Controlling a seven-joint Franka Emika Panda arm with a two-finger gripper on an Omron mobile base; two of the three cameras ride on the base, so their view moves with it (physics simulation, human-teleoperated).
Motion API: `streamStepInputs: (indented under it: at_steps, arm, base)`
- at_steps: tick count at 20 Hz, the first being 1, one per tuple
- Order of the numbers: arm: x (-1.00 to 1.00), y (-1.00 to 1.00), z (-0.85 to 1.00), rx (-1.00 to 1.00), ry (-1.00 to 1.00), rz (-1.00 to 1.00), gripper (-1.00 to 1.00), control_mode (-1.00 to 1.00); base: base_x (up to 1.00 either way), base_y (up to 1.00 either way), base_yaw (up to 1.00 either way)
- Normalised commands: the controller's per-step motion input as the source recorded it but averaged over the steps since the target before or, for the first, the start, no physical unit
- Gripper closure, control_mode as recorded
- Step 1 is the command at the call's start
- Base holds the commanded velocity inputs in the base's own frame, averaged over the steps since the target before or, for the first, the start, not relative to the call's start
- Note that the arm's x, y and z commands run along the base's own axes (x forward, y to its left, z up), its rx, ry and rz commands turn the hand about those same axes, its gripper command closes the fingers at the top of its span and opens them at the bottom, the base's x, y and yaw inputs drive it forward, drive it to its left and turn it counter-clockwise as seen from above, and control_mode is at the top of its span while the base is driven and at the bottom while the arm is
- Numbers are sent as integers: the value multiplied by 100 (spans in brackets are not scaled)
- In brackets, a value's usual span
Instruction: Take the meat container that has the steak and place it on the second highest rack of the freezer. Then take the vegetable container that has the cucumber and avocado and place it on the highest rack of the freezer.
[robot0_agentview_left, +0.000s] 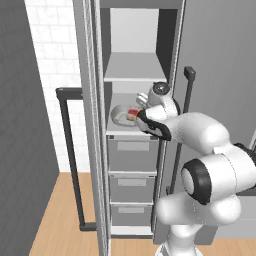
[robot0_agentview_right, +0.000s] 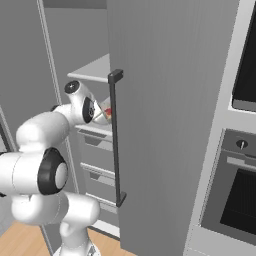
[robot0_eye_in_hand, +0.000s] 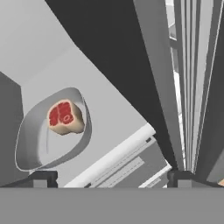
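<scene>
The meat container (robot0_eye_in_hand: 30, 144) rested on the lower shelf board of the freezer (robot0_agentview_left: 131, 131), above the drawers, with the steak (robot0_eye_in_hand: 64, 117) inside. The gripper (robot0_eye_in_hand: 111, 177) stood just beside it, jaws wide apart, holding nothing.

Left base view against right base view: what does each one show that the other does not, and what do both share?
Left base view alone: the white brick wall.

Right base view alone: the oven beside the freezer.

Shared: the meat container with the steak on the lower shelf board, the upper shelf board and the long dark door handle.
</scene>
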Motion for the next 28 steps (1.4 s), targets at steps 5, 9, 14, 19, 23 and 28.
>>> streamStepInputs:
  at_steps: [5,9,14,19,23,28]
  arm:
    - [-71,-9,87,-2,2,5,-100,-100]
    - [-92,-5,65,-9,14,14,-100,-100]
    - [-92,-6,17,-12,25,22,-100,-100]
    - [-88,-2,-46,-10,20,31,-100,-100]
    - [-82,-16,-57,0,-4,28,-100,-100]
    - [-79,-15,4,-2,-9,22,-100,-100]
  base:
    - [0,0,0]
    - [0,0,0]
    - [0,0,0]
    - [0,0,0]
    - [0,0,0]
    - [0,0,0]
